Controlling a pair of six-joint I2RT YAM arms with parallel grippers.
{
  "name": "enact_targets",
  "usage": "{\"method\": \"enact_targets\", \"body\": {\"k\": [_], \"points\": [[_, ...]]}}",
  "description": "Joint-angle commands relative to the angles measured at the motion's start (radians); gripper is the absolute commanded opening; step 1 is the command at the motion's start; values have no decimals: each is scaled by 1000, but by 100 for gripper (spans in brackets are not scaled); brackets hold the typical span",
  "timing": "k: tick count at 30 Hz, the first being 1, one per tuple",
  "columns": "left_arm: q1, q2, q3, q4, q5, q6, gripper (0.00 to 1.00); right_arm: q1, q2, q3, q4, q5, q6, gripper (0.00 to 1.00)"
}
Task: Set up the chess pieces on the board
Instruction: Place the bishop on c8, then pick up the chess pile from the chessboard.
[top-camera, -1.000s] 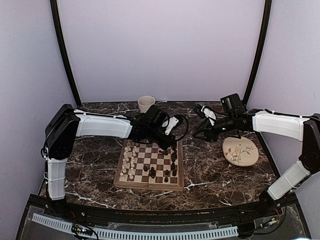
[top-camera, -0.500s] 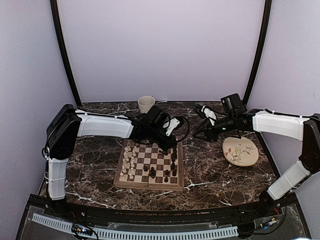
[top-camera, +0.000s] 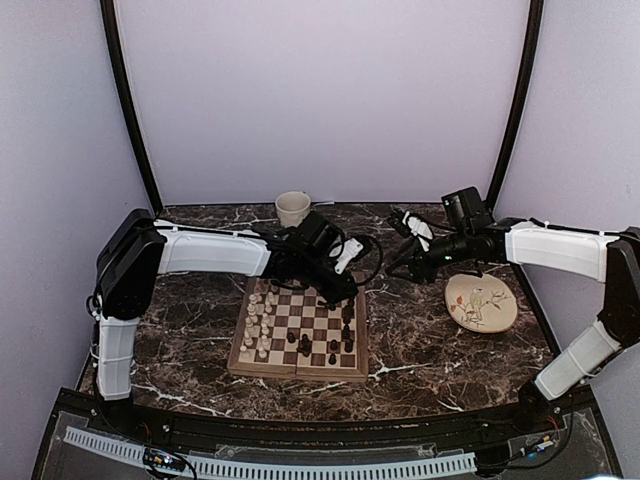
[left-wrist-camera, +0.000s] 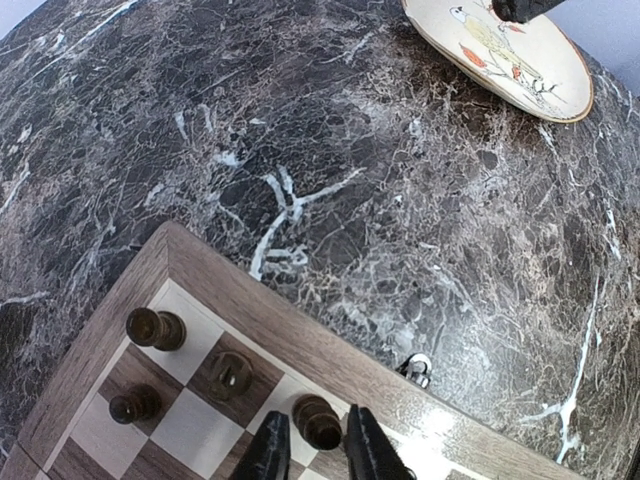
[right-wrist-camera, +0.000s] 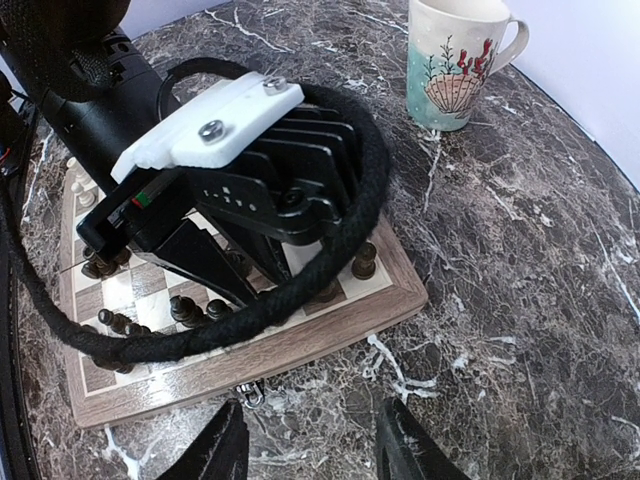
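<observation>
The main risk sits at the left gripper (left-wrist-camera: 316, 428). Its fingers (left-wrist-camera: 272, 450) flank a dark piece (left-wrist-camera: 318, 420) standing on an edge square of the board (left-wrist-camera: 300, 335). If the arm lifts or swings away while one finger drags on it, the piece could tip or slide off its square. Other dark pieces (left-wrist-camera: 155, 328) stand close beyond the fingertips to the left (three of them, in the board's corner), so a sideways exit could knock them too. The black cable (right-wrist-camera: 370, 200) looped around that wrist hangs low over the pieces and might snag one.

The left gripper is narrow, with one finger on each side of the piece. Whether they press on it or stand just clear, I cannot tell. The right gripper (right-wrist-camera: 318, 450) is spread wide and holds nothing. It hovers over bare table (right-wrist-camera: 480, 330), with the board's edge just ahead of it.
</observation>
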Motion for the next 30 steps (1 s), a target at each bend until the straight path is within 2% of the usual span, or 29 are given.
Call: {"method": "enact_targets", "body": {"k": [1, 7, 14, 21, 25, 30], "points": [[-11, -3, 43, -38, 2, 15, 23, -6, 1, -4, 23, -19, -8, 44], [-13, -27, 58, -51, -12, 10, 27, -6, -2, 1, 18, -20, -7, 44], [-12, -146, 29, -75, -68, 40, 33, -6, -3, 2, 14, -19, -8, 44], [13, -279, -105, -73, -136, 23, 38, -6, 4, 45, -33, -13, -30, 43], [66, -361, -224, -35, -101, -40, 40, 16, 50, 134, -130, -8, -54, 41], [128, -466, -366, 24, -75, -112, 41, 109, 156, 287, -259, 84, -110, 40]]}}
